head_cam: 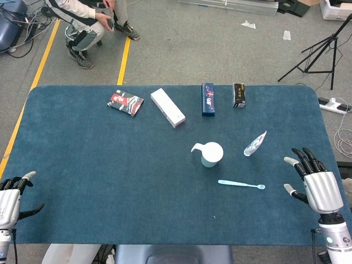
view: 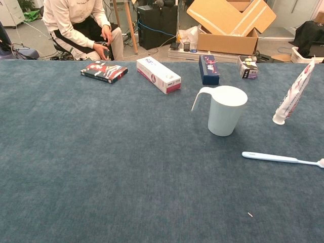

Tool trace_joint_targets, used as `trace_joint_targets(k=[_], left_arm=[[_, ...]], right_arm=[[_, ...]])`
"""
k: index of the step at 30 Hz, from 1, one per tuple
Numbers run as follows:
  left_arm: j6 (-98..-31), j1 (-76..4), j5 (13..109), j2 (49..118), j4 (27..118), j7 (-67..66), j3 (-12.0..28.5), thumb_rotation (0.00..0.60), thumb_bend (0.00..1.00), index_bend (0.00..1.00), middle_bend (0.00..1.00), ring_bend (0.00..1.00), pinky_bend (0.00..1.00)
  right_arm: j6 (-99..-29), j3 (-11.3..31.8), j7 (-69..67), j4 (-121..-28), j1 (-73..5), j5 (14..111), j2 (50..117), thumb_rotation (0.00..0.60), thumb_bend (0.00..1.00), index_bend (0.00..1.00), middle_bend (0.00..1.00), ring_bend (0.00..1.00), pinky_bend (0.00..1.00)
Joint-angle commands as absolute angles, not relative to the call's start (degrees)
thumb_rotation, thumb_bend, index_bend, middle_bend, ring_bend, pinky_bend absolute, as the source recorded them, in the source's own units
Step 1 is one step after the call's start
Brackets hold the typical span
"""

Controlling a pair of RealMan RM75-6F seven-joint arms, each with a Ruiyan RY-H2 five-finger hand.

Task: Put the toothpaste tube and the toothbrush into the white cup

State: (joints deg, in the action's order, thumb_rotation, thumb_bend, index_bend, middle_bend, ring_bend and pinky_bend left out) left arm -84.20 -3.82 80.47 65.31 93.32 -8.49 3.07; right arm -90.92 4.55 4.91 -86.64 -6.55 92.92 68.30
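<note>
The white cup (head_cam: 212,154) (view: 225,110) stands upright near the table's middle, its handle pointing left. To its right the toothpaste tube (head_cam: 254,144) (view: 293,95) stands on its cap, leaning slightly. A light blue toothbrush (head_cam: 241,184) (view: 281,159) lies flat in front of the cup, bristles to the right. My right hand (head_cam: 315,181) hovers open at the table's right edge, fingers spread, right of the toothbrush. My left hand (head_cam: 12,198) sits open at the front left corner, far from everything. Neither hand appears in the chest view.
Along the far side of the blue table (head_cam: 110,165) lie a red box (head_cam: 125,103), a white box (head_cam: 168,108), a dark blue box (head_cam: 208,99) and a small black box (head_cam: 238,94). A person (head_cam: 88,22) crouches behind the table.
</note>
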Motion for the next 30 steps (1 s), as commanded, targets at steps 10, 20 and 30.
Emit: trace_joint_targets(k=[10,20,30], left_arm=[[-84.22,-3.76,80.59,65.27,93.62,-8.53,2.94,0.6,0.0,0.19,0.4,0.25,0.23],[-84.62,-3.63,81.28,65.06,93.87,-8.01,2.79,0.6,0.0,0.19,0.4,0.25,0.23],[-84.82,-3.54,81.34,64.96,94.05,-7.8,2.85,0.6,0.0,0.19,0.4,0.25,0.23]], right_arm=[[-90.55,4.71,1.71,-86.75,-6.85,92.65,67.98,0.6,0.1,0.31,0.19,0.1,0.35],[-92.33,7.29,-8.15,-91.03,-7.49,91.95,64.55,0.6,0.09,0.29,0.26,0.12,0.44],[-90.76,9.64,-13.93,-92.62,-8.35,87.68,64.49,0.6,0.08,0.27,0.26,0.12,0.44]])
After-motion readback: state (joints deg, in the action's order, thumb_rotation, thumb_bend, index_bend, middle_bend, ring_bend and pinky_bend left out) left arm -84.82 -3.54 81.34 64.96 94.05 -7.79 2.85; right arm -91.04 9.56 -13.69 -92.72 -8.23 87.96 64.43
